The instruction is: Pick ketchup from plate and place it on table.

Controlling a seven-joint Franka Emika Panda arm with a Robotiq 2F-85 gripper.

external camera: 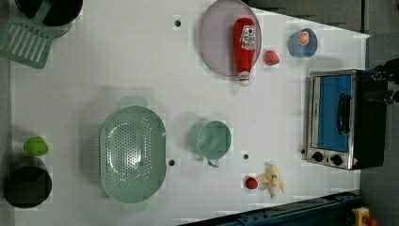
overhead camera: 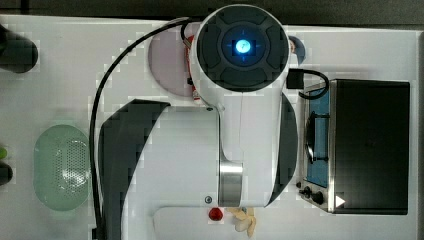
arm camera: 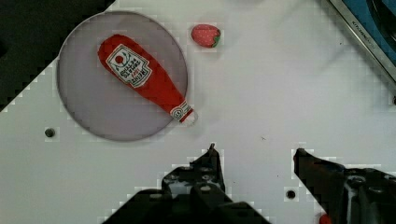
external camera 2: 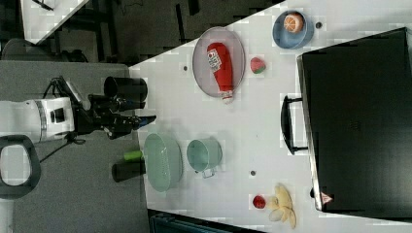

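My end effector (arm camera: 254,149) spread, empty; slim red ketchup bottle (arm camera: 144,77) on lilac round plate (arm camera: 88,112), cap overhanging white worktop (arm camera: 280,84); top view: arm hides bottle.

In the top view the arm's round white body covers the right part of the plate (overhead camera: 167,62), leaving of the ketchup (overhead camera: 192,75) a thin red strip. The blue bowl (overhead camera: 298,49) peeks out as a sliver. In the wrist view the picture's edge cuts off the hand (arm camera: 254,156) and the toaster oven (arm camera: 373,32).
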